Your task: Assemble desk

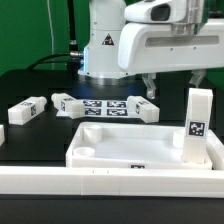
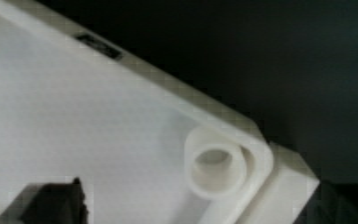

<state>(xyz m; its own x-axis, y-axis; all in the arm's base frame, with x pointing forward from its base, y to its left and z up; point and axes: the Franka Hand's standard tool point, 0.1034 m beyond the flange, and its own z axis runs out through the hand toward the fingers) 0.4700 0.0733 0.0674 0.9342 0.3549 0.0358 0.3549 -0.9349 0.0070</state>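
Exterior view shows the black tabletop [image 1: 30, 150] carrying the white desk slab [image 1: 130, 145] just behind a long low rail [image 1: 100, 182], with one upright leg [image 1: 197, 125] already standing in the slab's near corner on the exterior view's right. Loose legs [image 1: 136, 108] lie flat beyond the slab, on either side of the marker board [image 1: 105, 105]. Above the slab's far edge hangs the tool [image 1: 150, 88], jaws spread wide and holding nothing; the wrist view looks down past two dark fingertips [image 2: 51, 205] onto the slab's rim and an empty round corner socket [image 2: 217, 165]. The job at this stage appears to be fetching another leg for such a socket. Done well, that means coming straight down over a loose leg, closing across its flat sides near the middle so it cannot swivel, lifting it clear of its neighbours, then standing it square over the socket and seating it without nudging the slab or the leg already in place
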